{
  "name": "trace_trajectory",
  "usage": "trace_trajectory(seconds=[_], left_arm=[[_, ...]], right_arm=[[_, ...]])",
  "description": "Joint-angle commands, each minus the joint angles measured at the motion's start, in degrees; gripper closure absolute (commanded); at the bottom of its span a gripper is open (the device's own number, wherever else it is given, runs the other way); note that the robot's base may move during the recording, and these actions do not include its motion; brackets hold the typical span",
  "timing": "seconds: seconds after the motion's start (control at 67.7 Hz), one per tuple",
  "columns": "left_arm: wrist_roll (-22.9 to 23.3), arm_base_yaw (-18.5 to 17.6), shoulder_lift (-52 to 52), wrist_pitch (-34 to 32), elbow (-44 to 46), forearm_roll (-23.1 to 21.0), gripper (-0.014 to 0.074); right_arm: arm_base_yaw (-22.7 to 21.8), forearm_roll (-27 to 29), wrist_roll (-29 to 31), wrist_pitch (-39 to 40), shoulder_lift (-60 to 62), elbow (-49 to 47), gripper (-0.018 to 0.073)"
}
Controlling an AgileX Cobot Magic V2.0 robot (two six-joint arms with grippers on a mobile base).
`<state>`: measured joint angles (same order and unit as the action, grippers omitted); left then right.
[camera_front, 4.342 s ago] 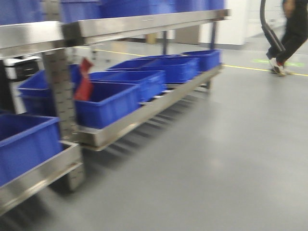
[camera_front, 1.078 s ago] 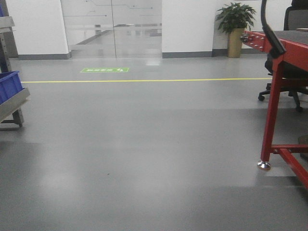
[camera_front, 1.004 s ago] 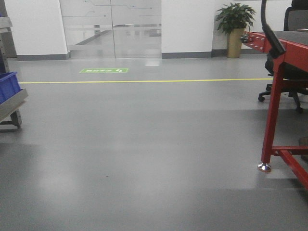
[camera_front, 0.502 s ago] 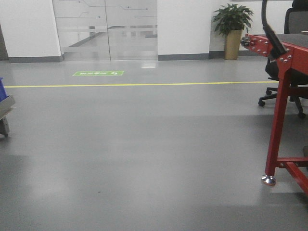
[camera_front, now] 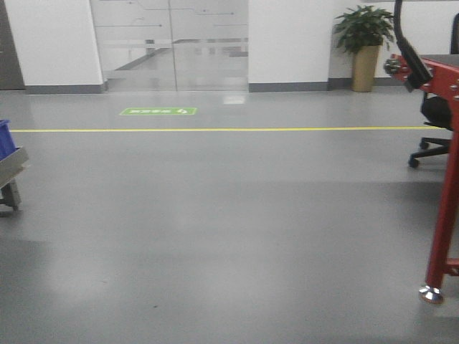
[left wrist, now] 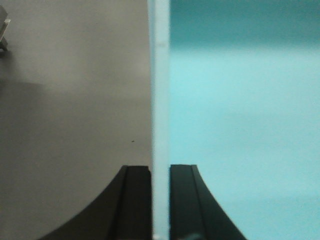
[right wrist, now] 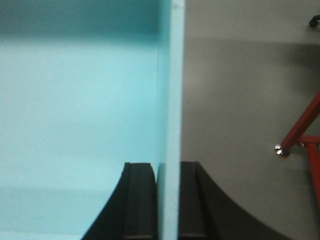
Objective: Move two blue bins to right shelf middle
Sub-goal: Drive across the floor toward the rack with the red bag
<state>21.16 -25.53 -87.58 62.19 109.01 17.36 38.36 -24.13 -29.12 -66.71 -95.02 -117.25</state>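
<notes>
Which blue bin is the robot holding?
The pale cyan bin: left gripper and right gripper each pinch a wall of it. The dark blue bin sits on a rack at the far left.

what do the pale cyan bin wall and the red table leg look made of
The pale cyan bin wall looks like plastic: smooth, matte, slightly translucent at the thin rim. The red table leg is probably painted metal: straight tube, shiny silver foot.
</notes>
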Motion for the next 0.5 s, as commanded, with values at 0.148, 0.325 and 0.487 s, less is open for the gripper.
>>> trace_trajectory(seconds=[0.148, 0.325, 0.487], left_arm=[[0.3, -0.2, 1.0, -6.3, 0.9, 0.0, 0.0707], [0.3, -0.2, 1.0, -6.3, 0.9, 0.0, 0.0707], [0.3, -0.2, 1.0, -6.3, 0.9, 0.0, 0.0707]], right_arm=[[0.1, 0.1, 0.1, 4.2, 1.4, -0.9, 0.0725], [0.1, 0.1, 0.1, 4.2, 1.4, -0.9, 0.0725], [0.1, 0.1, 0.1, 4.2, 1.4, -0.9, 0.0725]])
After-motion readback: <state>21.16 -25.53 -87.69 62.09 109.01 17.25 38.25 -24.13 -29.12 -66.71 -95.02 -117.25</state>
